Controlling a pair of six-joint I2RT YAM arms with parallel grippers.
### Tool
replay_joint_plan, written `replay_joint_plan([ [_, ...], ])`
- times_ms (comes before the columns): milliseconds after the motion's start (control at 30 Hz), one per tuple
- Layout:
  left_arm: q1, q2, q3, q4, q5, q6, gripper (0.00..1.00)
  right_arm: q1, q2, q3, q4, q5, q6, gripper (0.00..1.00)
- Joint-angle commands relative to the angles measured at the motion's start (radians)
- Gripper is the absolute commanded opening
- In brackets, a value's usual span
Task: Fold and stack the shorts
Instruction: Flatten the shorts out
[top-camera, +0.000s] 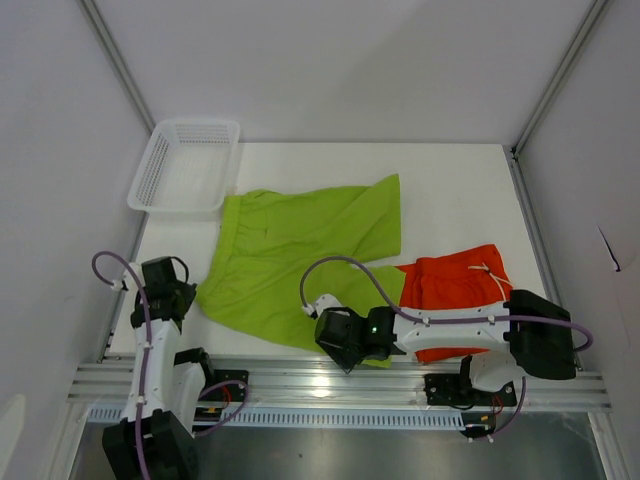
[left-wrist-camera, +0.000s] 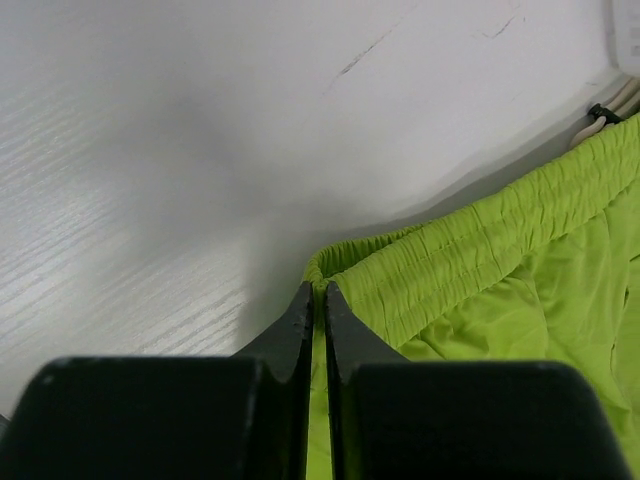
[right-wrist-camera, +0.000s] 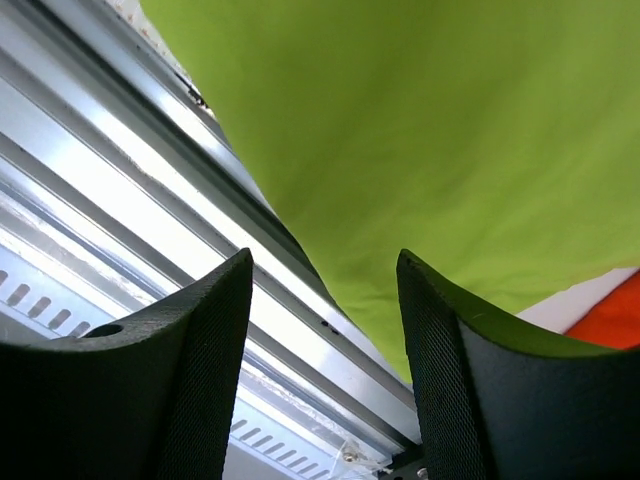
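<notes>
We judge the task barely begun: neither pair is folded and nothing is stacked. The lime green shorts lie spread open and rumpled on the table, their waistband end just beside the white mesh basket and the legs running away from it to the right. The orange shorts sit bunched well apart from the basket, beyond the green pair, which overlaps their edge. The left gripper is below the basket in the overhead view, at the waistband corner of the green shorts; its fingers are almost together, with a thin strip of green fabric pinched between them. The right gripper is farther from the basket, over the green pair's near edge by the aluminium rail; its fingers stand apart with nothing between them. Left to do, as we see it: fold the green pair, fold the orange pair, and stack them.
</notes>
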Motion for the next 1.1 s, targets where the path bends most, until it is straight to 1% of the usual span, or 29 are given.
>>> replay_joint_plan([
  [0, 0.010, 0.001, 0.051, -0.031, 0.001, -0.024, 0.05, 0.033, 0.028, -0.016, 0.020, 0.085, 0.005, 0.61],
  [100, 0.012, -0.008, 0.058, -0.040, 0.003, -0.030, 0.05, 0.045, 0.064, -0.016, 0.006, 0.133, 0.015, 0.58],
  [200, 0.010, -0.020, 0.067, -0.056, 0.000, -0.035, 0.05, 0.052, 0.116, -0.011, -0.012, 0.173, 0.032, 0.49],
  [233, 0.010, -0.023, 0.070, -0.062, 0.000, -0.038, 0.05, 0.052, 0.131, -0.011, -0.012, 0.182, 0.033, 0.40],
  [267, 0.012, -0.026, 0.077, -0.068, -0.004, -0.041, 0.05, 0.053, 0.138, -0.013, -0.014, 0.185, 0.033, 0.33],
  [300, 0.010, -0.028, 0.081, -0.077, -0.002, -0.044, 0.05, 0.053, 0.138, -0.011, -0.014, 0.196, 0.036, 0.23],
  [333, 0.010, -0.026, 0.087, -0.083, -0.004, -0.046, 0.06, 0.053, 0.136, -0.010, -0.011, 0.199, 0.036, 0.05],
  [367, 0.012, -0.026, 0.093, -0.091, -0.005, -0.050, 0.05, 0.053, 0.115, -0.010, -0.009, 0.200, 0.035, 0.00],
  [433, 0.012, -0.023, 0.108, -0.118, -0.013, -0.063, 0.06, 0.050, 0.078, -0.005, -0.005, 0.210, 0.027, 0.00],
  [500, 0.012, -0.014, 0.136, -0.141, -0.030, -0.083, 0.08, 0.035, 0.003, 0.010, -0.006, 0.200, 0.001, 0.00],
  [533, 0.012, -0.009, 0.136, -0.148, -0.030, -0.086, 0.08, 0.018, -0.025, 0.016, -0.011, 0.190, -0.014, 0.00],
  [567, 0.010, -0.005, 0.143, -0.146, -0.030, -0.089, 0.08, -0.038, -0.051, 0.024, -0.015, 0.174, -0.033, 0.00],
  [600, 0.010, 0.007, 0.151, -0.145, -0.030, -0.096, 0.08, -0.078, -0.103, 0.045, -0.018, 0.127, -0.072, 0.00],
  [633, 0.010, 0.017, 0.163, -0.146, -0.033, -0.106, 0.08, -0.178, -0.123, 0.058, -0.018, 0.084, -0.092, 0.00],
  [667, 0.012, 0.027, 0.177, -0.148, -0.036, -0.106, 0.08, -0.232, -0.141, 0.068, -0.008, 0.035, -0.115, 0.00],
  [700, 0.010, 0.049, 0.186, -0.148, -0.037, -0.112, 0.08, -0.288, -0.163, 0.084, 0.009, -0.097, -0.164, 0.00],
  [767, 0.012, 0.078, 0.223, -0.151, -0.045, -0.123, 0.09, -0.393, -0.148, 0.111, 0.035, -0.218, -0.200, 0.00],
  [800, 0.010, 0.093, 0.231, -0.151, -0.046, -0.133, 0.10, -0.477, -0.099, 0.128, 0.035, -0.322, -0.217, 0.00],
  [867, 0.010, 0.151, 0.269, -0.143, -0.042, -0.150, 0.12, -0.540, -0.024, 0.203, 0.012, -0.395, -0.264, 0.00],
  [900, 0.010, 0.173, 0.278, -0.137, -0.036, -0.155, 0.18, -0.583, 0.015, 0.229, 0.005, -0.419, -0.274, 0.03],
  [933, 0.010, 0.197, 0.289, -0.135, -0.031, -0.158, 0.23, -0.602, 0.091, 0.280, -0.012, -0.419, -0.281, 0.11],
  [967, 0.012, 0.248, 0.320, -0.134, -0.016, -0.156, 0.34, -0.617, 0.122, 0.298, -0.012, -0.419, -0.293, 0.15],
  [1000, 0.012, 0.274, 0.341, -0.126, -0.005, -0.143, 0.66, -0.649, 0.147, 0.312, -0.006, -0.413, -0.294, 0.24],
  [1033, 0.012, 0.299, 0.355, -0.119, 0.007, -0.127, 0.84, -0.663, 0.180, 0.328, -0.003, -0.398, -0.285, 0.45],
  [1067, 0.010, 0.346, 0.376, -0.111, 0.033, -0.086, 0.99, -0.677, 0.187, 0.328, 0.003, -0.386, -0.265, 0.50],
])
